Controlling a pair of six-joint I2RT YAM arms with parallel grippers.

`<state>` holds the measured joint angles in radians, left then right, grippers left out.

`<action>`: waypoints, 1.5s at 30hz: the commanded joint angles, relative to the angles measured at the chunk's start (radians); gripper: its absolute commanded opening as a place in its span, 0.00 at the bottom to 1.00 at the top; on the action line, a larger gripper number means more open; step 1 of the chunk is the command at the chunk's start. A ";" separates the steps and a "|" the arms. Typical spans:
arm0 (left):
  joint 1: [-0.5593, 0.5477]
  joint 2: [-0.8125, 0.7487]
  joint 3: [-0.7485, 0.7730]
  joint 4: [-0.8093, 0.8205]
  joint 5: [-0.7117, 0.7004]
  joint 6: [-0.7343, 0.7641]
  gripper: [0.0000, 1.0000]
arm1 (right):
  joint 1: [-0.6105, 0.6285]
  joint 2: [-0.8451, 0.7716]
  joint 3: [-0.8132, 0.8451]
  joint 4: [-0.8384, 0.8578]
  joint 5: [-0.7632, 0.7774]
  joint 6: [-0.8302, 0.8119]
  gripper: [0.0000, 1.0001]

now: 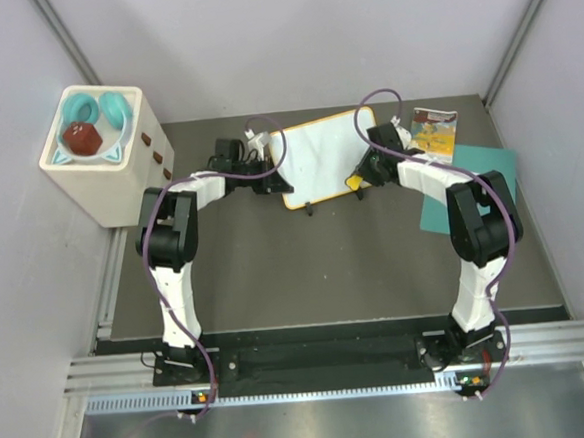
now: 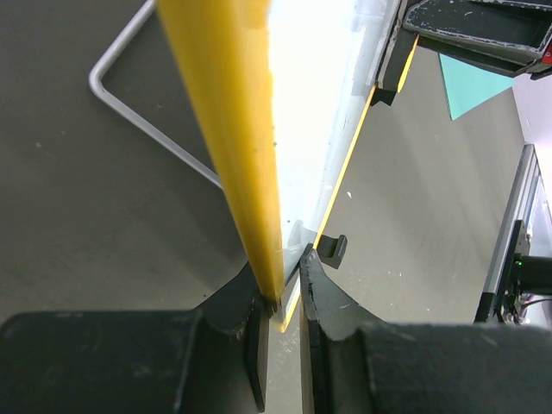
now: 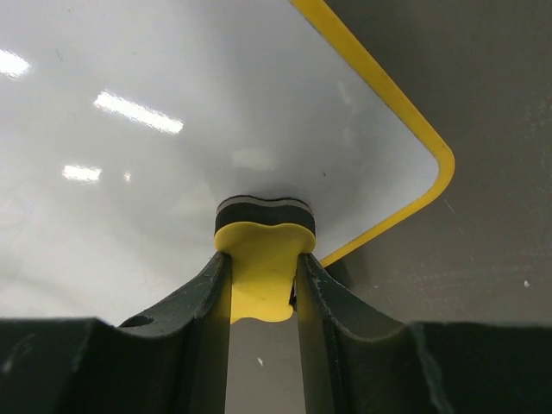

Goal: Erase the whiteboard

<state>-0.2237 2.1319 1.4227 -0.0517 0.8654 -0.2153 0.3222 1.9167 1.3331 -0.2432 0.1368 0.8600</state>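
The whiteboard [image 1: 326, 156], white with an orange-yellow rim, stands on small black feet at the back middle of the dark mat. Its face looks bare in the right wrist view [image 3: 172, 112]. My left gripper [image 1: 271, 172] is shut on the board's left edge; the left wrist view shows the yellow rim [image 2: 228, 138] pinched between the jaws. My right gripper [image 1: 361, 177] is shut on a yellow eraser [image 3: 262, 267] whose black felt pad presses on the board near its lower right corner.
A white box [image 1: 102, 152] with teal headphones and a dark red object stands at the back left. A small picture book [image 1: 434, 132] and a teal sheet [image 1: 475, 181] lie at the back right. Grey walls enclose the mat.
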 commanded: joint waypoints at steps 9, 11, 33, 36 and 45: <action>-0.003 0.065 -0.036 -0.146 -0.250 0.116 0.00 | 0.009 0.039 -0.060 0.153 0.075 -0.053 0.00; -0.005 0.065 -0.036 -0.148 -0.249 0.116 0.00 | 0.031 0.042 -0.061 0.183 0.063 -0.061 0.00; -0.003 0.068 -0.031 -0.149 -0.247 0.117 0.00 | -0.101 0.028 -0.026 0.170 0.032 -0.059 0.00; -0.003 0.066 -0.031 -0.149 -0.247 0.117 0.00 | -0.123 0.025 -0.041 0.179 0.043 -0.056 0.00; -0.005 0.066 -0.033 -0.149 -0.247 0.119 0.00 | -0.163 -0.024 -0.095 0.189 0.113 -0.032 0.00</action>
<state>-0.2234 2.1342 1.4242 -0.0525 0.8658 -0.2287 0.1867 1.9022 1.2686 -0.1051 0.0853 0.8352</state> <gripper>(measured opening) 0.187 0.304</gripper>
